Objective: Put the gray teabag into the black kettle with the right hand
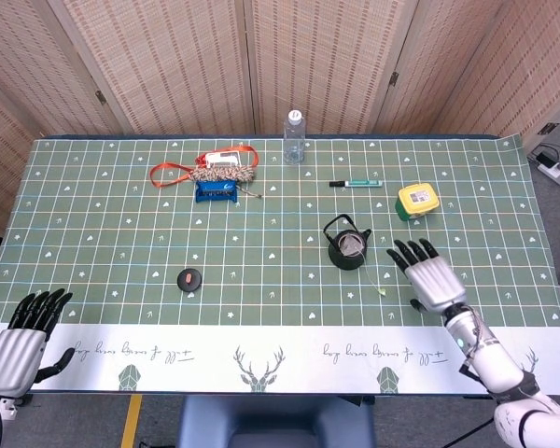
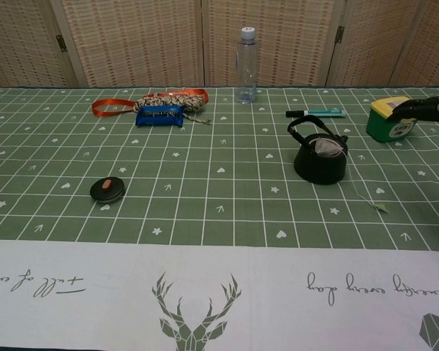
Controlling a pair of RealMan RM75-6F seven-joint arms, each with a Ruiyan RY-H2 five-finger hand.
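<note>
The black kettle (image 1: pixel 346 245) (image 2: pixel 320 159) stands open right of the table's centre. The gray teabag (image 1: pixel 353 245) (image 2: pixel 325 147) lies inside it, and its string runs over the rim to a small tag (image 1: pixel 380 290) (image 2: pixel 380 207) on the cloth. My right hand (image 1: pixel 427 275) hovers to the right of the kettle with fingers spread and nothing in them; only its fingertips (image 2: pixel 424 108) show at the chest view's right edge. My left hand (image 1: pixel 21 339) hovers at the table's near-left corner, fingers apart and holding nothing.
The kettle's round black lid (image 1: pixel 189 278) (image 2: pixel 107 188) lies left of centre. At the back are a clear bottle (image 1: pixel 294 136), a blue case with a rope and orange ribbon (image 1: pixel 215 177), a teal marker (image 1: pixel 355 183) and a yellow-lidded green box (image 1: pixel 417 199).
</note>
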